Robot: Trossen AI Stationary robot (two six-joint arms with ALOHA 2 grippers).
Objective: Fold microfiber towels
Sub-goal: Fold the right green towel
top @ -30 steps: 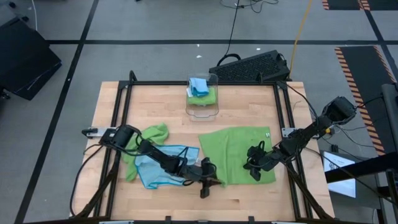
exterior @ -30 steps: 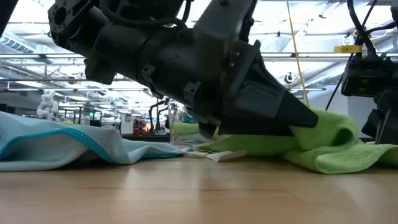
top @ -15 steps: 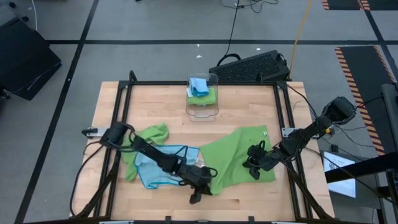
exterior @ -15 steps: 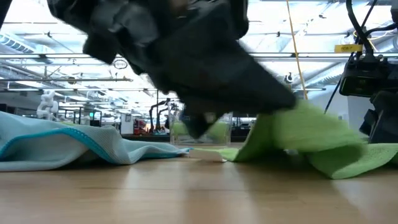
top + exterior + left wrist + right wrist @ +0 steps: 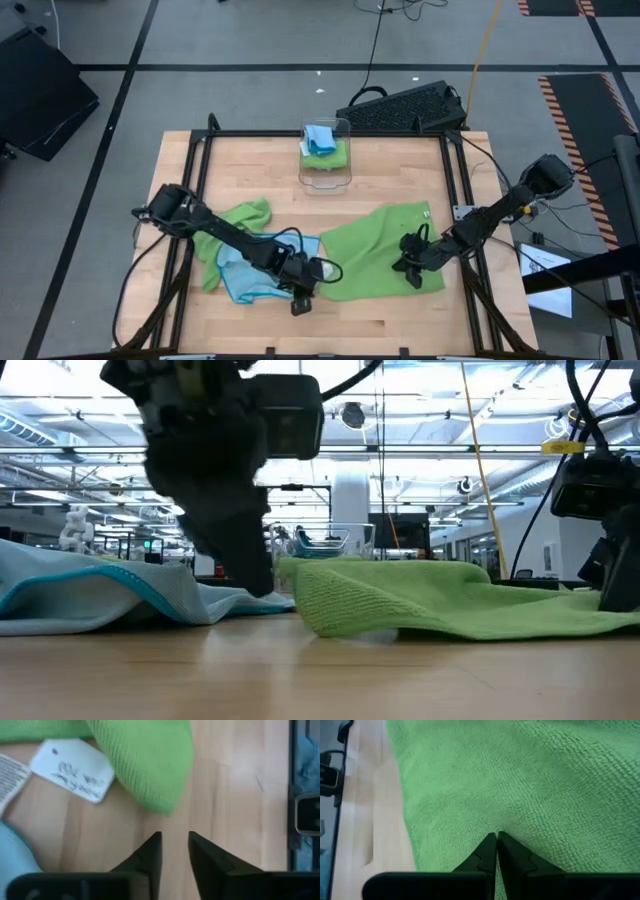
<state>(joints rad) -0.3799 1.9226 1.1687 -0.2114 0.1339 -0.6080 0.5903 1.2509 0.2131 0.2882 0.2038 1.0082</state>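
One white tag [image 5: 72,769], writing unreadable, green towel [image 5: 145,765]

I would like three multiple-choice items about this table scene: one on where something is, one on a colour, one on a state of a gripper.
1. Where is the clear bin?
A. at the table's far edge, middle
B. beside the right gripper
C. under the blue towel

2. What colour is the towel on which the right gripper rests?
A. light blue
B. lime green
C. white

3. How are the left gripper's fingers?
A. shut on a towel
B. slightly apart, holding nothing
C. shut on a tag

Answers:
1 A, the high view shows it alone at the far edge.
2 B, the right wrist view is filled with green cloth.
3 B, the left wrist view shows bare wood between them.
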